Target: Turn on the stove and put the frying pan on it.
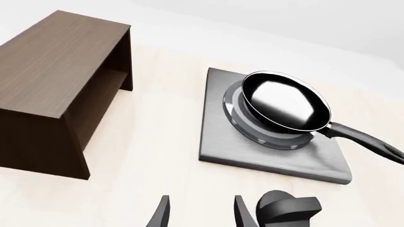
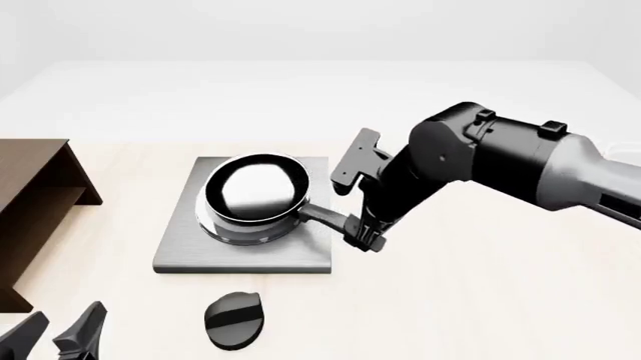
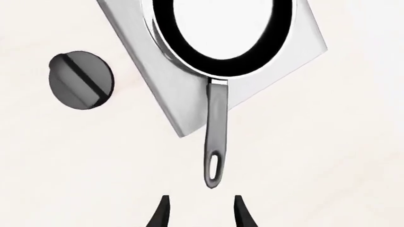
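The black frying pan [image 2: 255, 187] sits on the round burner of the grey stove [image 2: 240, 256], its long handle [image 2: 323, 215] pointing right. The same pan [image 1: 285, 101] rests on the stove slab [image 1: 271, 156] in the left wrist view. The black oval knob [image 2: 233, 319] lies on the table in front of the stove. My right gripper [image 2: 365, 235] hangs open at the handle's end. In the right wrist view, the handle [image 3: 216, 137] ends just short of the right gripper [image 3: 198, 213]. My left gripper [image 2: 55, 334] is open, low at the front left, left of the knob [image 1: 287, 208].
A dark brown wooden shelf [image 2: 30, 202] stands at the table's left edge, left of the stove. My right arm reaches in from the right above the table. The knob [image 3: 81, 80] lies apart from the slab [image 3: 183, 94].
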You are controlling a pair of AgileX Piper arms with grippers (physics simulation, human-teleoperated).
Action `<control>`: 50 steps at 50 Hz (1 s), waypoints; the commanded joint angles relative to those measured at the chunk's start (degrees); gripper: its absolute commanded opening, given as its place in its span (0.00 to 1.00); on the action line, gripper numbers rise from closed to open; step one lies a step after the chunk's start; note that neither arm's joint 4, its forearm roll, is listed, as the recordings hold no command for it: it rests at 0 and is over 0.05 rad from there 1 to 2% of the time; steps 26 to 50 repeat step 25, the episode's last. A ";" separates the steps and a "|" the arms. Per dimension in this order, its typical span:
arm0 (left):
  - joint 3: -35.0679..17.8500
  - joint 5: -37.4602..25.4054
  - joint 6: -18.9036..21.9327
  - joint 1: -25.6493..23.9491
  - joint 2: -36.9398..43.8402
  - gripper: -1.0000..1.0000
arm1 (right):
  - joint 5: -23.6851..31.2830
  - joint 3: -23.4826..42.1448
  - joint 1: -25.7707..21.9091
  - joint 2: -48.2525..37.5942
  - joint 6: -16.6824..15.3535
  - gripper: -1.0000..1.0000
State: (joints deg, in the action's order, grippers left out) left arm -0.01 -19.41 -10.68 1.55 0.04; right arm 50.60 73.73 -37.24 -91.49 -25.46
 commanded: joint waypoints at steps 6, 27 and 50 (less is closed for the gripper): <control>0.00 0.22 0.36 0.26 0.00 1.00 | -9.44 -8.35 -4.48 12.43 -1.29 1.00; 0.00 1.17 0.69 0.47 -0.01 1.00 | -36.31 -29.03 -3.97 29.09 4.31 1.00; 0.00 1.17 0.69 0.47 -0.01 1.00 | -36.31 -29.03 -3.97 29.09 4.31 1.00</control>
